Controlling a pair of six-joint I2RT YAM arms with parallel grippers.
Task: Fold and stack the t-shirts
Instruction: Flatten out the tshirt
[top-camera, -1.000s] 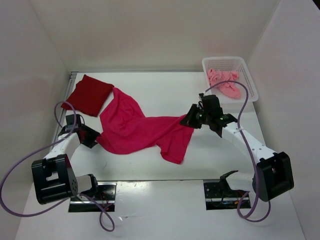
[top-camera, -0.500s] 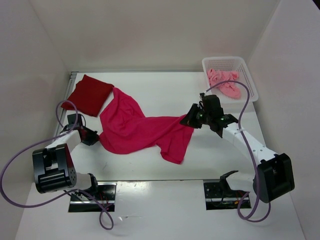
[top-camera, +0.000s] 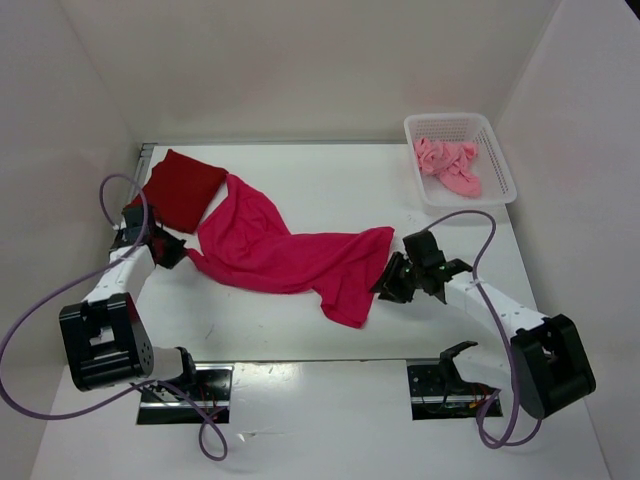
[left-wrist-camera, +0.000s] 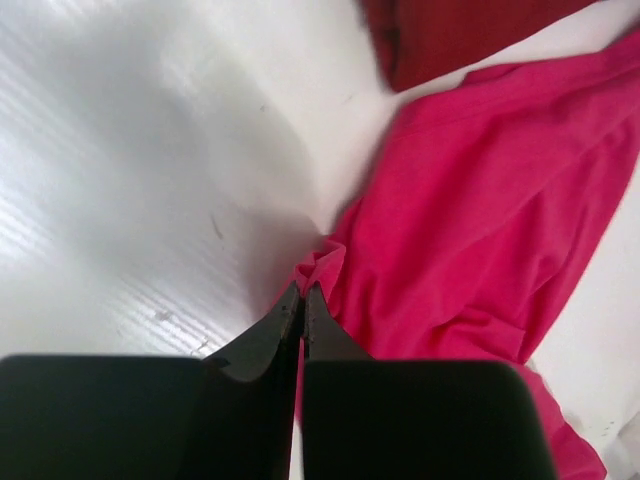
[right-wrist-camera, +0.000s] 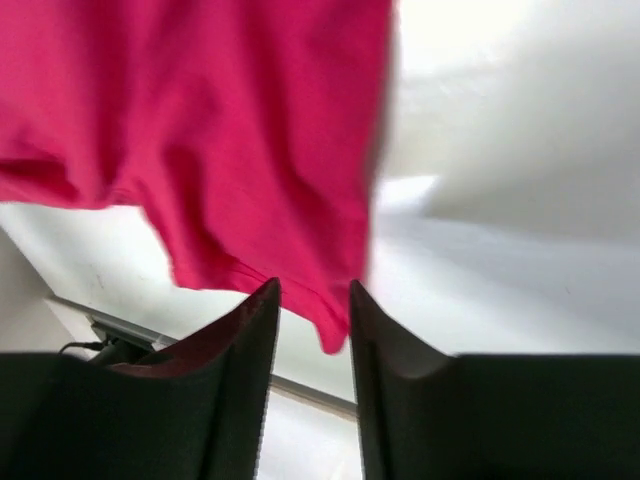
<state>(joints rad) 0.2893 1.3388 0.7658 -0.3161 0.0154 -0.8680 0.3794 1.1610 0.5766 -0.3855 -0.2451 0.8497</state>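
Where the right arm reaches: the right gripper sits low over the table, fingers spread, just beside the lower right flap of the magenta shirt. I can see nothing gripped between them.
Left gripper: a little further back on the left side, fingers pressed together on a small pucker at the magenta shirt's left edge.
Magenta shirt: sprawled and rumpled across the middle of the table, from the left gripper over towards the right one, with one flap drooping towards the near edge. It is not folded.
Dark red shirt: folded into a tidy square at the far left corner, with the magenta shirt's far end touching its right side.
Basket: white mesh, at the far right corner, with the salmon shirt crumpled inside it.
Done so far: one shirt of three, by the look of it.
Left to do: flatten and fold the magenta shirt and set it on the dark red one, then fetch the salmon shirt, fold it and add it to the stack.
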